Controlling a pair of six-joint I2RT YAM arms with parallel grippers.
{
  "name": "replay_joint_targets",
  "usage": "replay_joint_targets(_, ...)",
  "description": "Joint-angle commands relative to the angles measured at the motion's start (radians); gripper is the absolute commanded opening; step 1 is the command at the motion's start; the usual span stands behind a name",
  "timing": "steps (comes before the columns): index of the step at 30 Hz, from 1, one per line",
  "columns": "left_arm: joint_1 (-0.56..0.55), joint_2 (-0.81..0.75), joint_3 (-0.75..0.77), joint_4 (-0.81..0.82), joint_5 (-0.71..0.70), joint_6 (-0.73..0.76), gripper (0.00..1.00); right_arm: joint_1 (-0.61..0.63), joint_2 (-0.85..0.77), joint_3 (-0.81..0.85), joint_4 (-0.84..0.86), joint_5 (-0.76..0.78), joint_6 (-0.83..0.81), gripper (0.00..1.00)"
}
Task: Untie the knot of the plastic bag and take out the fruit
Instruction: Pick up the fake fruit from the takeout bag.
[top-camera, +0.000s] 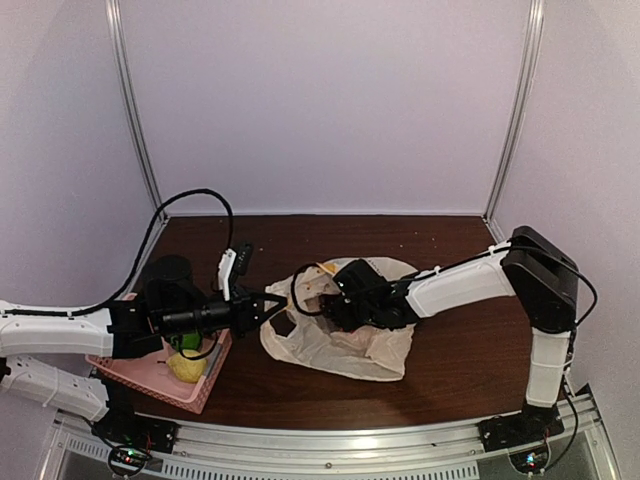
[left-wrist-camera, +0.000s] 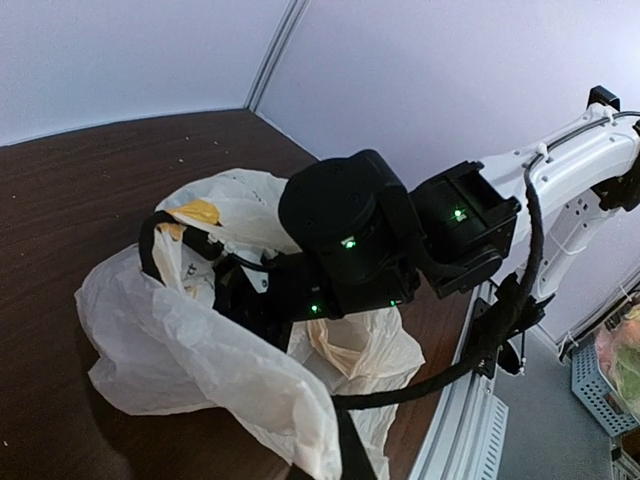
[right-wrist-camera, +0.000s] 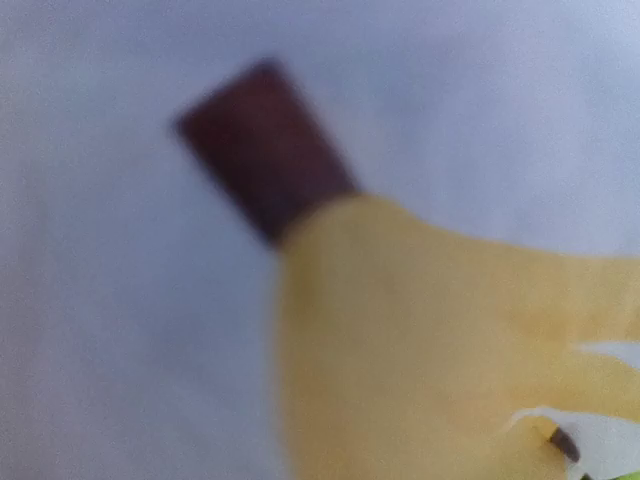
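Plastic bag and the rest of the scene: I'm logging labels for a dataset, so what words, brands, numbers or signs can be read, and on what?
No text can be read in any view.
plastic bag: yellow-orange printed marks, too small and crumpled to read.
Right wrist view: a blurred yellow patch, no letters legible.

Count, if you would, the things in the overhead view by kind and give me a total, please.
Robot arm: 2, left arm and right arm
Plastic bag: 1
Pink basket: 1
Fruit in view: 2, yellow fruit and green fruit, both in the basket
Total: 6
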Motion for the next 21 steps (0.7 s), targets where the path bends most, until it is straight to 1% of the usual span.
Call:
replay_joint_targets(1, -0.006, -0.017, 0.014, -0.008, -0.046, -0.016, 0.00, -0.010, -0.059, -0.034, 0.023, -0.046, -0.022, 0.26)
replay_joint_targets(3, -0.007, -0.011, 0.023, -0.025, -0.067, -0.024, 0.00, -0.010, -0.092, -0.042, 0.026, -0.060, -0.024, 0.14)
replay_joint_targets(4, -0.007, -0.007, 0.030, -0.032, -0.074, -0.027, 0.00, -0.010, -0.112, -0.050, 0.033, -0.071, -0.024, 0.09)
replay_joint_targets(6, -0.007, 0.006, 0.043, -0.047, -0.088, -0.032, 0.00, -0.010, -0.155, -0.074, 0.050, -0.098, -0.027, 0.03)
replay_joint_targets(7, -0.007, 0.013, 0.050, -0.053, -0.091, -0.035, 0.00, -0.010, -0.176, -0.087, 0.086, -0.116, -0.029, 0.00)
replay_joint_targets(11, -0.007, 0.034, 0.080, -0.078, -0.113, -0.037, 0.00, -0.008, -0.244, -0.115, 0.108, -0.167, -0.037, 0.00)
replay_joint_targets(18, -0.007, 0.045, 0.124, -0.090, -0.160, -0.046, 0.00, 0.002, -0.333, -0.159, 0.095, -0.249, -0.066, 0.00)
replay_joint_targets(21, -0.007, 0.056, 0.148, -0.106, -0.219, -0.051, 0.00, 0.018, -0.367, -0.172, 0.064, -0.281, -0.092, 0.00)
